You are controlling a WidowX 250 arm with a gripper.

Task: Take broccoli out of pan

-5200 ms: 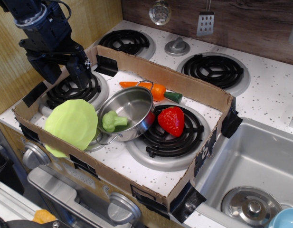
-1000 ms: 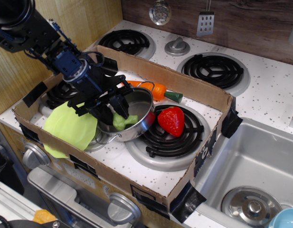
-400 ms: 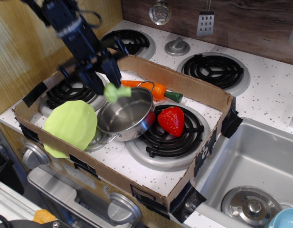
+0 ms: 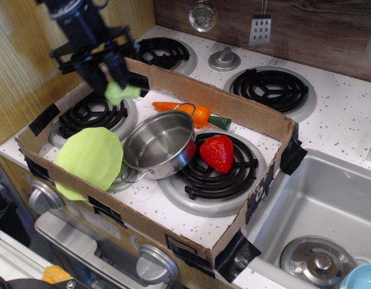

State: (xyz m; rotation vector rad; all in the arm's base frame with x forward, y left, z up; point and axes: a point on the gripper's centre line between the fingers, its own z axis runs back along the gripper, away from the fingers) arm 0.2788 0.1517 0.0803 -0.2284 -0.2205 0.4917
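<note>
The gripper (image 4: 110,81) is shut on the small light-green broccoli (image 4: 119,93) and holds it in the air above the front-left burner, up and left of the pan. The shiny steel pan (image 4: 160,143) sits tilted between the two front burners inside the cardboard box and holds nothing. The dark arm reaches in from the top left.
A flat pale-green disc (image 4: 89,158) lies left of the pan. An orange carrot (image 4: 194,113) and a red strawberry (image 4: 217,152) lie behind and right of it. Cardboard box walls (image 4: 233,111) ring the area. A sink (image 4: 320,205) is at right.
The gripper closed on the broccoli inside the pan, lifted it out, and moved up and left with it. The pan now holds nothing.
</note>
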